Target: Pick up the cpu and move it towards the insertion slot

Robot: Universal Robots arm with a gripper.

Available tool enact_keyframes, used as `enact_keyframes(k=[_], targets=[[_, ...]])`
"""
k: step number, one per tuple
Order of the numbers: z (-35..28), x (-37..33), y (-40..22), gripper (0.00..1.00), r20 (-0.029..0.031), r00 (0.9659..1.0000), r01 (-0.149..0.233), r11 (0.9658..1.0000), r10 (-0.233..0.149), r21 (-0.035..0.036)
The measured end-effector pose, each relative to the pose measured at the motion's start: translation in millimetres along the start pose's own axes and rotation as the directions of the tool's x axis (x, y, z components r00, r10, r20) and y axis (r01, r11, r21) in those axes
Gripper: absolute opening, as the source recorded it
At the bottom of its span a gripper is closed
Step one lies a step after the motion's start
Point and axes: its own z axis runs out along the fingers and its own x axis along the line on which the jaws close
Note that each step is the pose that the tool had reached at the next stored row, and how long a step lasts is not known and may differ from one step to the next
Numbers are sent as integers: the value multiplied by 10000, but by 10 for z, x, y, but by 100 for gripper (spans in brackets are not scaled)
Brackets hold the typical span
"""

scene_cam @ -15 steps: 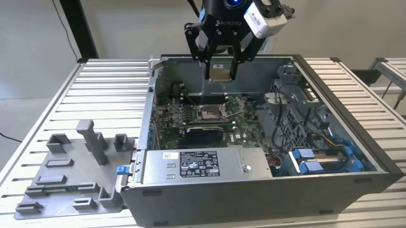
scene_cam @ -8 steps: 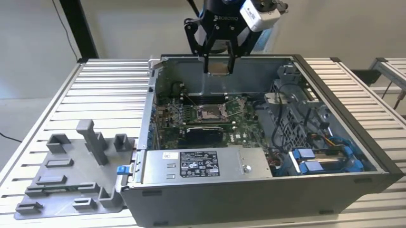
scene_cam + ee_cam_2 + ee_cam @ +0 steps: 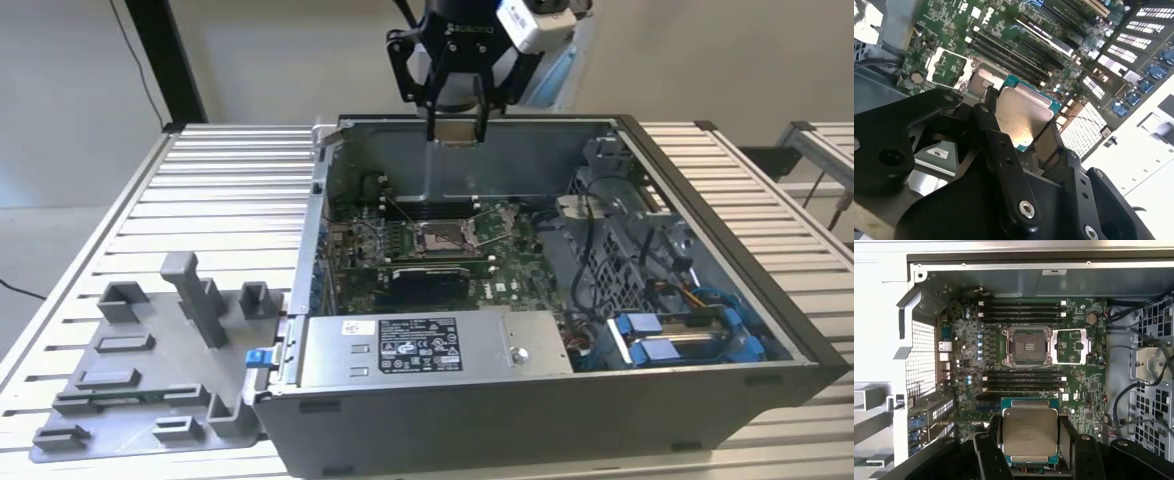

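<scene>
Above an open computer case (image 3: 534, 400), the hand (image 3: 1030, 440) pinches the cpu (image 3: 1030, 434), short of the insertion slot (image 3: 1027, 346).

Tool (image 3: 454, 128) holding cpu (image 3: 455, 131) above computer case (image 3: 561, 400).

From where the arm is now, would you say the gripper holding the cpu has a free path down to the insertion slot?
Probably yes. The gripper holds the cpu above the open computer case, and the insertion slot lies uncovered on the board, its metal frame swung aside. Nothing appears to stand between them.
</scene>
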Motion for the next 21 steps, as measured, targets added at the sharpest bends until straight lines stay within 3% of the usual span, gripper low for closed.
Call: enact_keyframes(k=[10,16,21], targets=[[25,5,257,0,0,10000,7,10000,-7,0],[27,5,274,0,1,10000,8,10000,-8,-1],[28,-60,308,0,0,10000,8,10000,-8,-1]])
